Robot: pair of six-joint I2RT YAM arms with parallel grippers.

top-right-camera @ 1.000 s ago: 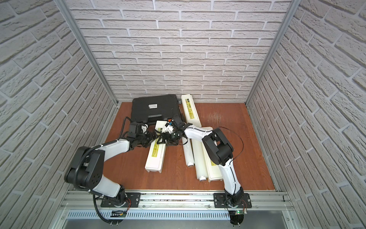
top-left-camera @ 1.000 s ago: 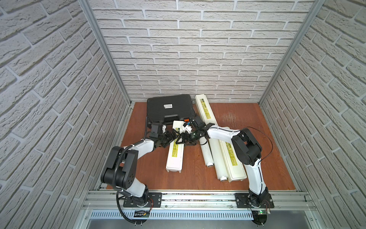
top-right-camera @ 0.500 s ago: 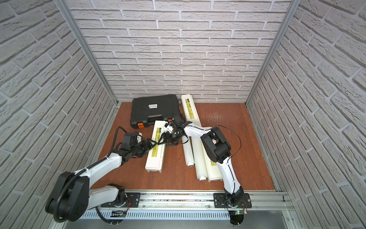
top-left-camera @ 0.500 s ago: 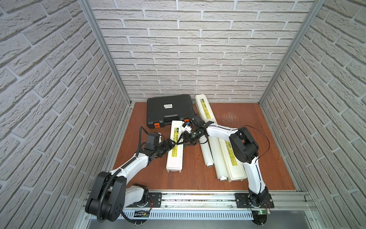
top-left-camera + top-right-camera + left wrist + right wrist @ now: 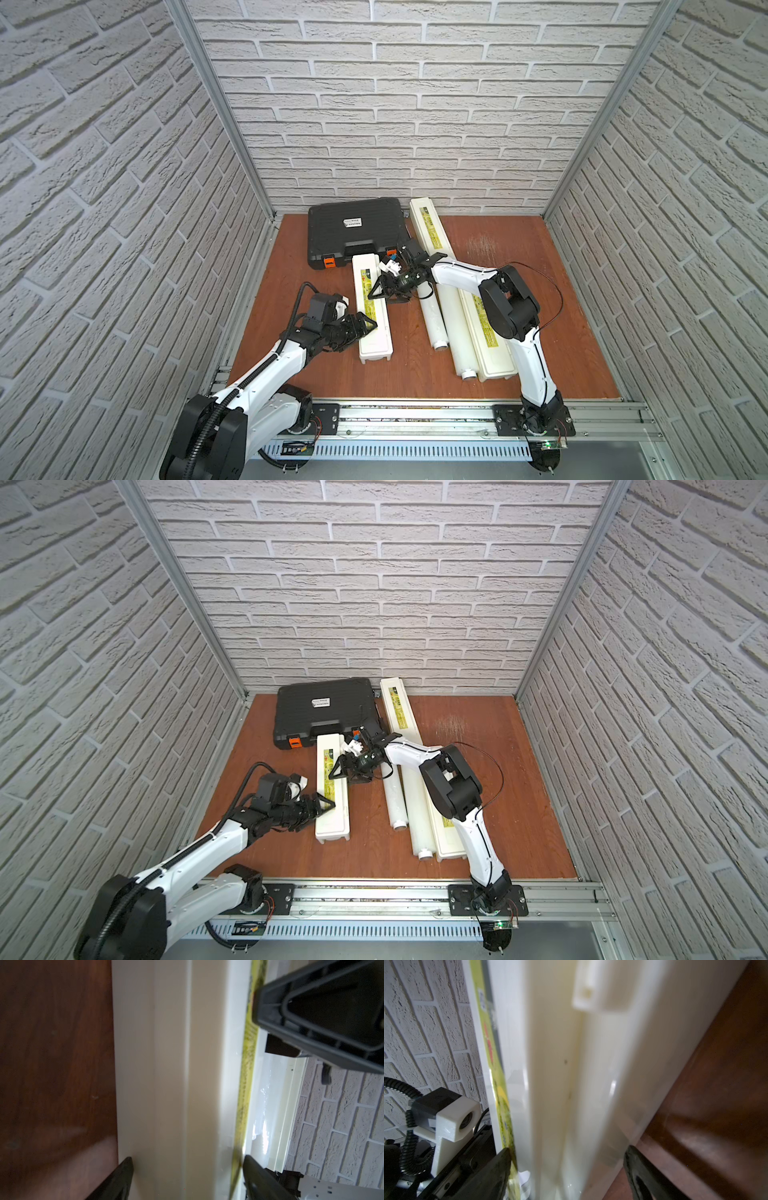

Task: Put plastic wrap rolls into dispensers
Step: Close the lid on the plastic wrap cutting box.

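Black case (image 5: 355, 232) crowds far end of dispenser (image 5: 374, 320).

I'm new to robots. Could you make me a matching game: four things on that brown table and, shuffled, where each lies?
Things
1. black plastic case with orange latches
2. leftmost cream plastic dispenser box
3. shorter white plastic wrap roll
4. longer white plastic wrap roll

Places
A. between the leftmost box and the longer roll
B. at the back left
C. right beside the rightmost cream dispenser box
D. in front of the case, left tool and right tool at it

Pairs: 1-B, 2-D, 3-A, 4-C
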